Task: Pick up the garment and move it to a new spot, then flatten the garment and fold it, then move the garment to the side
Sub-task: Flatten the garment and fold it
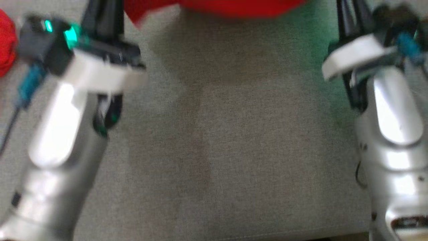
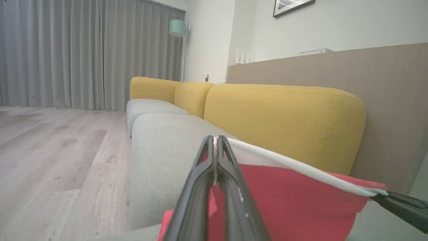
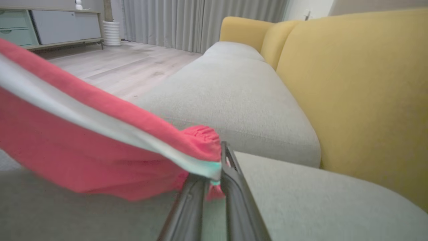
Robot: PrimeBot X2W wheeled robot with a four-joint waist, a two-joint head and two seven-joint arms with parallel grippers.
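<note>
The garment (image 2: 294, 201) is red cloth with a white band along its top edge. It hangs stretched between my two grippers above the grey sofa seat (image 1: 234, 140). My left gripper (image 2: 215, 142) is shut on one end of the band. My right gripper (image 3: 223, 160) is shut on the other end, where the cloth (image 3: 100, 147) bunches up. In the head view the garment (image 1: 234, 6) runs along the top edge, with the left gripper (image 1: 102, 13) and right gripper (image 1: 346, 16) reaching up to it. My right gripper's fingers (image 2: 401, 207) also show in the left wrist view, holding the band's far end.
Yellow back cushions (image 2: 284, 124) run behind the seat, with a wood-look panel (image 2: 384, 83) beyond them. More red cloth (image 1: 6, 43) lies at the head view's far left. Wooden floor (image 2: 50, 160), grey curtains (image 2: 83, 53) and a low cabinet (image 3: 50, 26) surround the sofa.
</note>
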